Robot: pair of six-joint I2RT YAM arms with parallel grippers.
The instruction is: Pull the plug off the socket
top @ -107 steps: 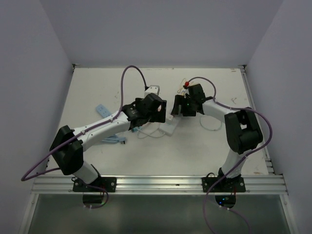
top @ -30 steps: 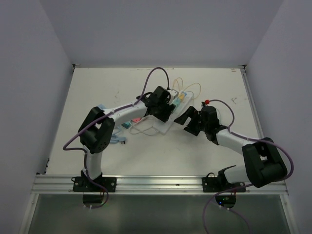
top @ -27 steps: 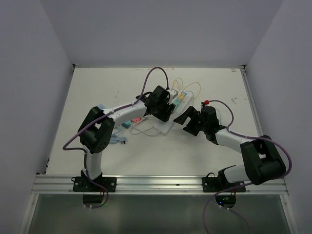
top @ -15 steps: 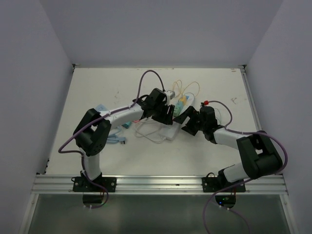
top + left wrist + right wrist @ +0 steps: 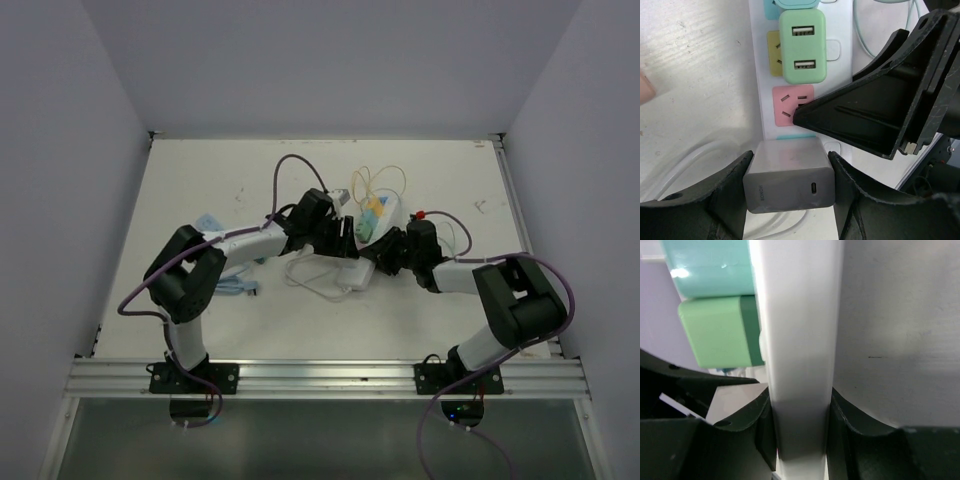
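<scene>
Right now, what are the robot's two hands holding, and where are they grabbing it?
The left gripper pinches the grey charger by its two sides. The right gripper clamps the white power strip between its fingers, beside that charger.

Both arms [image 5: 240, 240] are white links with bulky black joints, trailing purple cables [image 5: 277, 180], ending in the angular matte-black left hand [image 5: 788, 192] and right hand [image 5: 801, 430].

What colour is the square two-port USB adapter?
The square two-port USB adapter is mint green; clearest in left wrist view.
</scene>
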